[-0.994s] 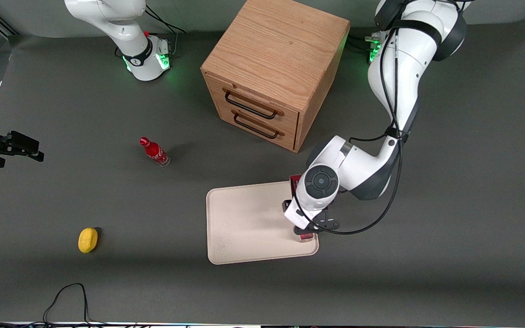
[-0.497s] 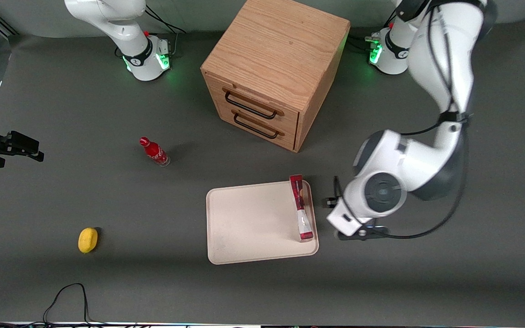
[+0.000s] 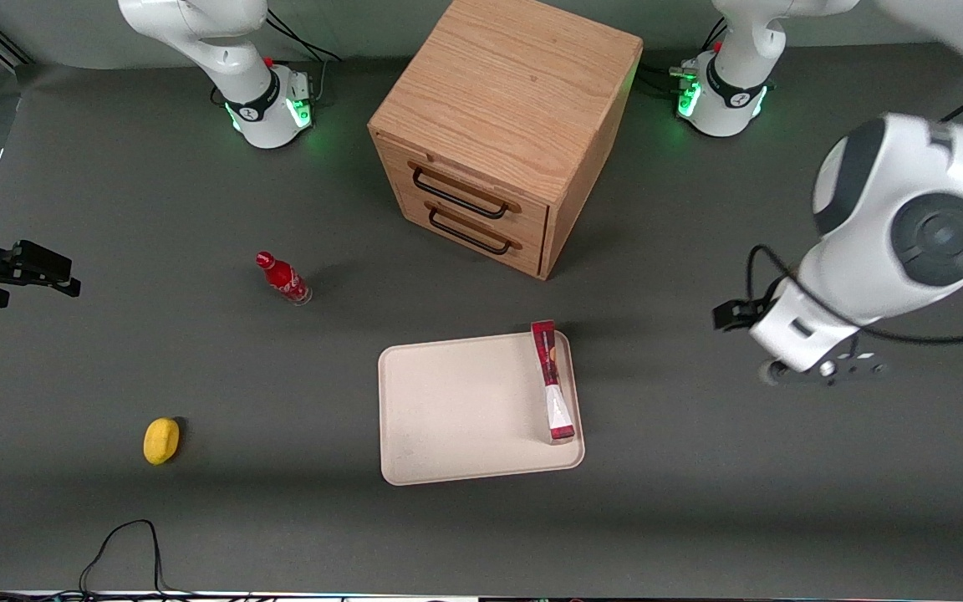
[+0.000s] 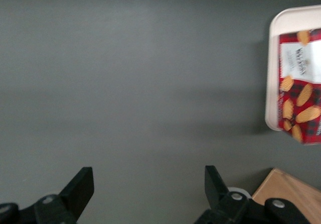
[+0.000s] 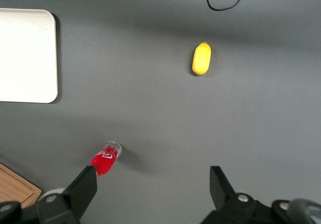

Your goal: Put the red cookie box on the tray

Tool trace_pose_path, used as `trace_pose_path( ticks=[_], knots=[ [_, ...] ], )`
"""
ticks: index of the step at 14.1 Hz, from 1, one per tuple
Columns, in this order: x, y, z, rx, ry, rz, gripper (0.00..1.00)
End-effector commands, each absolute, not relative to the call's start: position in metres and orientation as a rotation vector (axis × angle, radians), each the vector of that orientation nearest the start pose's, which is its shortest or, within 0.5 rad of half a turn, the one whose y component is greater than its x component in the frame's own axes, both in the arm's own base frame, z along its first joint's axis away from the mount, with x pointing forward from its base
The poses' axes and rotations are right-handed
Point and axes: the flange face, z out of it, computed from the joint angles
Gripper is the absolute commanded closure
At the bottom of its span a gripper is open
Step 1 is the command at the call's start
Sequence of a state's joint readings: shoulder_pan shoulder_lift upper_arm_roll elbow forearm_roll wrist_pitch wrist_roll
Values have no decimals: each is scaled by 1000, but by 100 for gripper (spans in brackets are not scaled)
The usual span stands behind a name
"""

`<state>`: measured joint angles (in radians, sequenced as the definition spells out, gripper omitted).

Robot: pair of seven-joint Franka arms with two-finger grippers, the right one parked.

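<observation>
**Claw empty above the bench, cookie box on the tray**

The left arm's claw (image 4: 148,194) hangs over bare grey bench (image 3: 782,502), well apart from the tray and toward the working arm's end. In the wrist view its two dark fingers (image 4: 80,190) stand wide apart with nothing between them and nothing touching them; the claw is released and empty. From the front, the arm's large white wrist covers most of it, so only a bit of dark hardware shows at its underside.

The red cookie box (image 3: 552,383) stands on its long thin edge on the tray (image 3: 448,410), along the rim nearest the working arm, with one end close to the tray corner nearer the front camera. It appears to lean slightly, though the view from above makes that hard to judge.

Half a second ago the arm was just beside the tray; a second ago it was over the box on the tray. It has since drawn away sideways, and the box has not moved.

A wooden two-drawer cabinet (image 3: 502,134), a small red bottle (image 3: 282,278) and a yellow lemon-like object (image 3: 161,441) sit elsewhere on the bench.
</observation>
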<state>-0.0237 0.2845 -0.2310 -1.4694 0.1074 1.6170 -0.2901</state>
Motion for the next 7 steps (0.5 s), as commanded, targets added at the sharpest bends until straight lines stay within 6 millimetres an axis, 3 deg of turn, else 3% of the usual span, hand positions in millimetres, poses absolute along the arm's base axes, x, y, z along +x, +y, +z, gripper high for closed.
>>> trace_pose_path(
  ticks=[1, 4, 6, 7],
  knots=[
    [576, -68, 518, -3087, -35, 205, 1],
    [567, -8, 524, -3095, -100, 208, 0],
    [562, 11, 542, -3088, -140, 181, 0],
    [559, 8, 556, -3080, -123, 183, 0]
  ],
)
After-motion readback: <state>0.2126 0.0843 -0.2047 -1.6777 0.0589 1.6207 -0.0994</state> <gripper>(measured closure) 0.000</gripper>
